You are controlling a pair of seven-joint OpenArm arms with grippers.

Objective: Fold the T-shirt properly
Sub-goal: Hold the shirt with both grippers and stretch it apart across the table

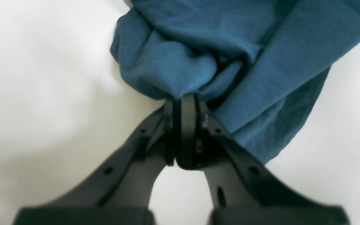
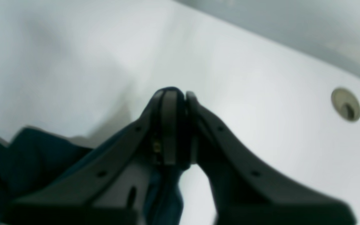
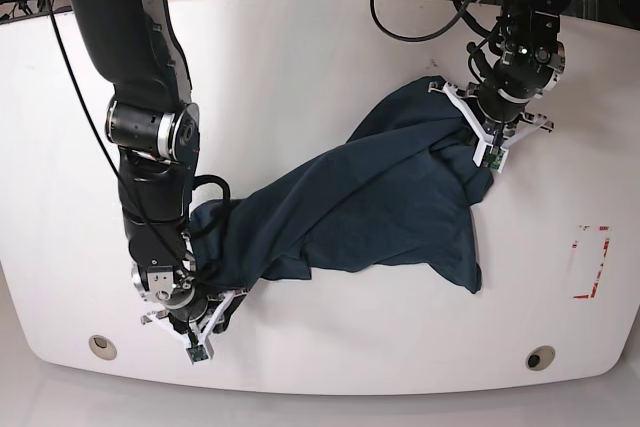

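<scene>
Judging the fold as barely begun: stretching the T-shirt [image 3: 380,207] diagonally across the white table [image 3: 300,57], bunched and wrinkled, lying on the surface between the two arms rather than spread flat, with no sleeve tucked in and no clean crease showing anywhere. Pinching a gathered wad of the blue cloth at the far upper end with the left gripper [image 1: 184,101], jaws pressed tight together on the fabric in the left wrist view. Hovering over the near lower end of the garment, close to the table's front edge, with the right gripper [image 2: 180,93], jaws standing almost together with only a thin slit between them; seeing dark cloth below and behind the fingers in the right wrist view, yet not managing to tell whether gripping any of it or letting it go. Leaving, by this reading, nearly everything to do: flattening the body, squaring the hem and shoulders, folding sleeves and sides inward, then doubling the length. Struggling to make out collar, label marks and sleeves in the crumple, so not telling front from back; losing the right wrist view to blur, and missing the shirt's near corner behind the right arm in the base view
</scene>
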